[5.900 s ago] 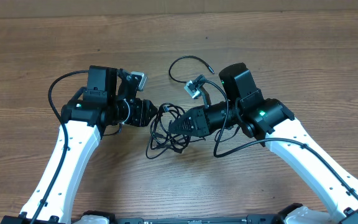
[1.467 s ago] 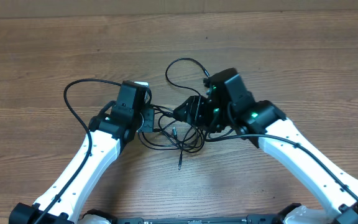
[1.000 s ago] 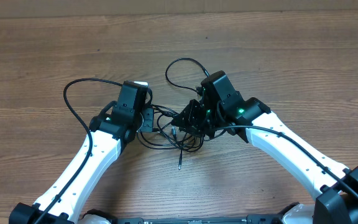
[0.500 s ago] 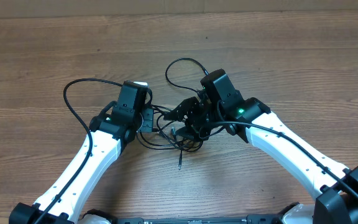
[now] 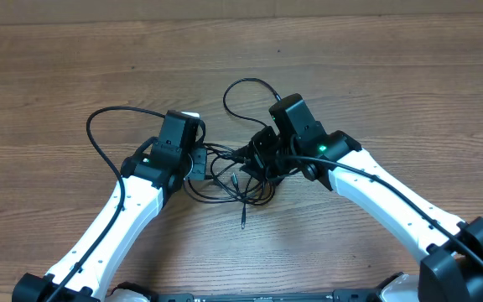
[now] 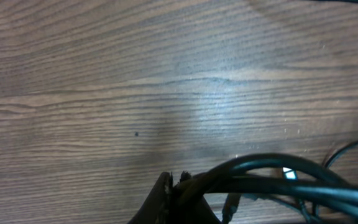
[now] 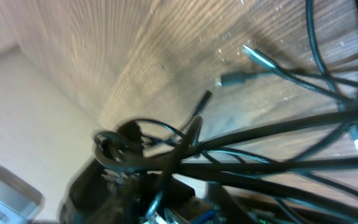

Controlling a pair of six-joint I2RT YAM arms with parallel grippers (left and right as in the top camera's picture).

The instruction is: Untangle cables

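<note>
Several black strands cross so thickly at the table's middle that you cannot separate the cables one from another from overhead. The right wrist view is blurred: you see the cables sweeping across it as dark streaks, with a small plug lying on the wood beyond them, and the fingers themselves do not show clearly. The left wrist view shows only the tips of both fingers, closed together, at its bottom edge.

Your left gripper sits at the tangle's left edge, clamped tight on the cables, which run out from its tip to the right. Your right gripper is pressed into the tangle's right side, touching the strands; you cannot tell how wide its jaws stand or whether it holds any.

One loop of cord arcs away from the knot toward the far side of the table, and one free end trails toward you. The left arm's own thicker wire bows out to the left, apart from the tangle.
</note>
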